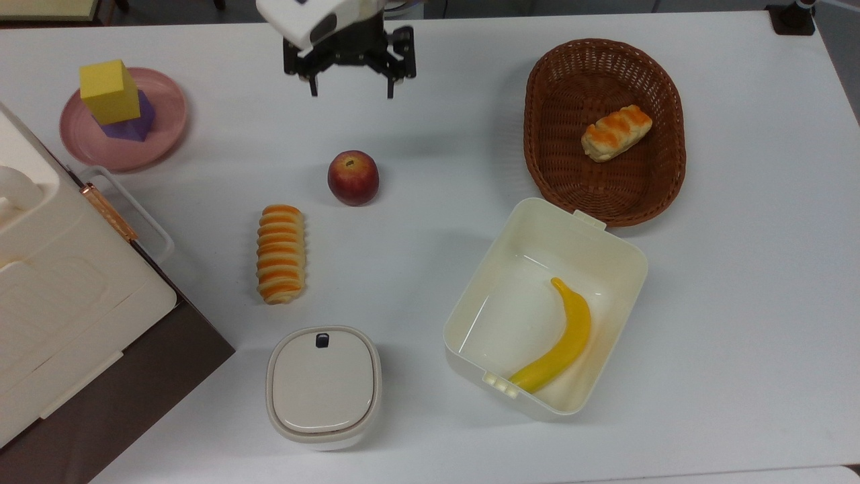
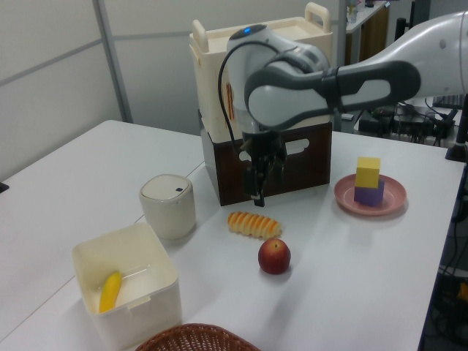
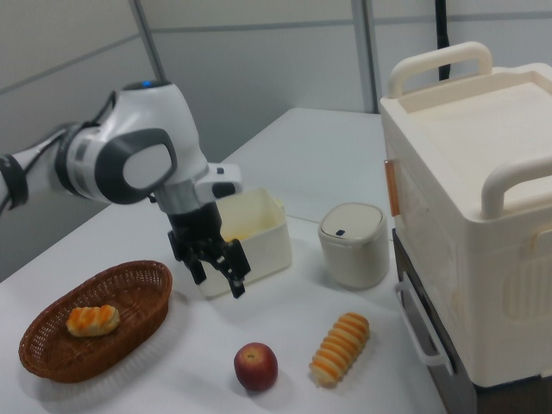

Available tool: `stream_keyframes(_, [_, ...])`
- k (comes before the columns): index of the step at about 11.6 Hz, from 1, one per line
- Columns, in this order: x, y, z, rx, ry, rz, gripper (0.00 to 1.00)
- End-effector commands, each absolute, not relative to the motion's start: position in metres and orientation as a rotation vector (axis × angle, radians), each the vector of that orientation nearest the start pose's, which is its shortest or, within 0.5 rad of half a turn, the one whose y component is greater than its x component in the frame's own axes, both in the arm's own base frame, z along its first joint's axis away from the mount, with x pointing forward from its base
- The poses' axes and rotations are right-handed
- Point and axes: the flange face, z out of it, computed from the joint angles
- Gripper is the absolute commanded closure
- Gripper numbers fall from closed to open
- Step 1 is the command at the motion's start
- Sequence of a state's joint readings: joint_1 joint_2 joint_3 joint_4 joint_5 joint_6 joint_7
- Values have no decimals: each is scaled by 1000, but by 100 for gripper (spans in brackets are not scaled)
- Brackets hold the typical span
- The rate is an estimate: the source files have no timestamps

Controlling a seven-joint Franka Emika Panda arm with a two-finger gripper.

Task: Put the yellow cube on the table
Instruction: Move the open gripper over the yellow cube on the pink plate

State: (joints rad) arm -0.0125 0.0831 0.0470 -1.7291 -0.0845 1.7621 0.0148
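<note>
Small matte yellow cube sat atop a purple block on the round pink plate, at ten o'clock on the white surface; black two-finger end effector hung spread wide and empty above the red apple, at its twelve o'clock.

The top view looks straight down on the bench; the left and right views look across it from opposite sides, sharing the apple.

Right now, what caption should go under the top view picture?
Open gripper hovers above the table; the yellow cube sits on a purple cube on a pink plate.
</note>
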Motion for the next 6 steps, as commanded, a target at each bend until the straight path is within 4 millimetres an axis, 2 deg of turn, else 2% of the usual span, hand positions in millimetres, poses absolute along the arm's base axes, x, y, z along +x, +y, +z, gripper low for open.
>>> stream_keyframes(1, [590,-1,489,-3255,-91,69,0])
stream_keyframes(2, [596,-19,484,-3260,-53,44,0])
stream_keyframes(3, [600,-28,477,-3259,-39,29,0])
stream_keyframes(6, [612,-69,450,-3249,-125,35,0])
